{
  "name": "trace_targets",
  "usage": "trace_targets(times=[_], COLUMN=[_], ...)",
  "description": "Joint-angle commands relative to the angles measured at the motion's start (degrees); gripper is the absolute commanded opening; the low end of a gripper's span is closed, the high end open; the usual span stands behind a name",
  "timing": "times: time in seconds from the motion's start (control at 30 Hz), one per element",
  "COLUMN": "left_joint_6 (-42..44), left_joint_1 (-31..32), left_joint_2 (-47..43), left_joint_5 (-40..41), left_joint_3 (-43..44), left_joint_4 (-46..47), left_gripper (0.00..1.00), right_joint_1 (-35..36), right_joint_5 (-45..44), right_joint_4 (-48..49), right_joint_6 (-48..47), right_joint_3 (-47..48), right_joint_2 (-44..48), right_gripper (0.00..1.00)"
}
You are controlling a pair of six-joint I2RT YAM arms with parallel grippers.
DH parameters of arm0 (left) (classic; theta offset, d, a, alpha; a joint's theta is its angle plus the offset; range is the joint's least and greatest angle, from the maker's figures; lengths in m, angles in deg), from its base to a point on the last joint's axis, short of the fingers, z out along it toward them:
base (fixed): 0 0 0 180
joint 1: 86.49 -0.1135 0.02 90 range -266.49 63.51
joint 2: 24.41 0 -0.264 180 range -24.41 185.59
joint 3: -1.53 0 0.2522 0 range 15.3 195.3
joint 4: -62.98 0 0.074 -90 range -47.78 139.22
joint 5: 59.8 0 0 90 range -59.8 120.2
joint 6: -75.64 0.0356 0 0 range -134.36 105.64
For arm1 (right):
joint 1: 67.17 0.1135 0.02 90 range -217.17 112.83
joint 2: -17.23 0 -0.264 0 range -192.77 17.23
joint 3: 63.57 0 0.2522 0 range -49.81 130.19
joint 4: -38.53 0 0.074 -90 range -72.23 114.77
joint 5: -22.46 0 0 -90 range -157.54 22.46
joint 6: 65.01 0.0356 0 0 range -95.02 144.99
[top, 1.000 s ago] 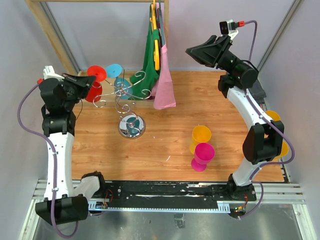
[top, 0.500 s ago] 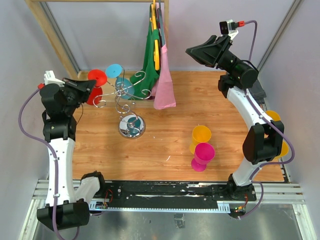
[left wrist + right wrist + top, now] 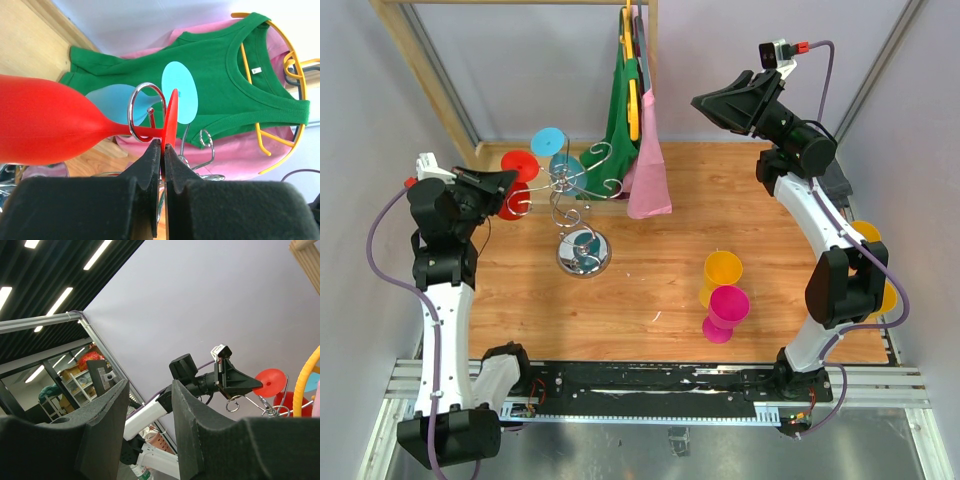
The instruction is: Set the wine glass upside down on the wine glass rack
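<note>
The red wine glass is upside down at the left arms of the chrome wine glass rack. My left gripper is shut on the rim of its foot. In the left wrist view the red bowl points left. The stem crosses the lower part of a round chrome hook, and the left gripper pinches the thin foot disc. A blue glass hangs on the rack behind it. My right gripper is raised at the back right, open with nothing in it.
The rack's mirror base stands on the wooden table. A green top and a pink cloth hang from the wooden rail just right of the rack. A yellow cup and a pink glass stand front right.
My left arm has lowered the red glass a little at the rack's left hooks. The right arm has not moved.
</note>
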Motion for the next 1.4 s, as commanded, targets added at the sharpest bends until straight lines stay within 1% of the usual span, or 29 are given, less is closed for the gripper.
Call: trace_targets(times=[0.0, 0.07, 0.2, 0.33, 0.7, 0.8, 0.93, 1.17, 1.37], left_joint_6=[0.23, 0.69, 1.13, 1.22, 1.84, 1.95, 2.66, 4.46, 6.15], left_joint_1=[-0.31, -0.34, -0.29, -0.29, -0.29, -0.32, -0.29, -0.3, -0.29], left_joint_2=[-1.2, -1.32, -1.43, -1.57, -3.6, -4.3, -5.46, -6.22, -5.94], left_joint_5=[-1.86, -1.88, -2.17, -2.95, -3.18, -3.93, -2.93, -1.34, 2.21], left_joint_3=[-0.71, -0.63, -0.76, -1.01, -1.76, -1.81, -1.33, -1.68, -0.03], left_joint_4=[2.34, 2.01, 1.56, 0.85, -0.37, -0.35, -2.22, -5.07, -8.19], left_gripper=[0.09, 0.1, 0.2, 0.25, 0.28, 0.37, 0.38, 0.47, 0.49], right_joint_1=[-0.73, -0.73, -0.69, -0.6, -0.6, -0.64, -0.51, 0.51, 1.03], right_joint_5=[0.85, 0.88, 0.99, 1.01, 1.5, 2.11, 2.69, 3.36, 3.5], right_joint_4=[2.6, 2.55, 2.24, 2.12, 1.18, -0.39, -2.74, -5.95, -7.12], right_joint_6=[0.31, 0.24, -0.05, -0.08, -0.6, -1.67, -2.91, -5.38, -6.47], right_joint_3=[0.44, 0.4, 0.1, -0.02, -0.77, -0.93, -0.82, -1.14, -1.52], right_joint_2=[1.09, 1.2, 1.62, 1.81, 2.53, 2.97, 3.56, 4.85, 5.76], right_gripper=[0.41, 0.41, 0.41, 0.41, 0.41, 0.41, 0.42, 0.42, 0.42])
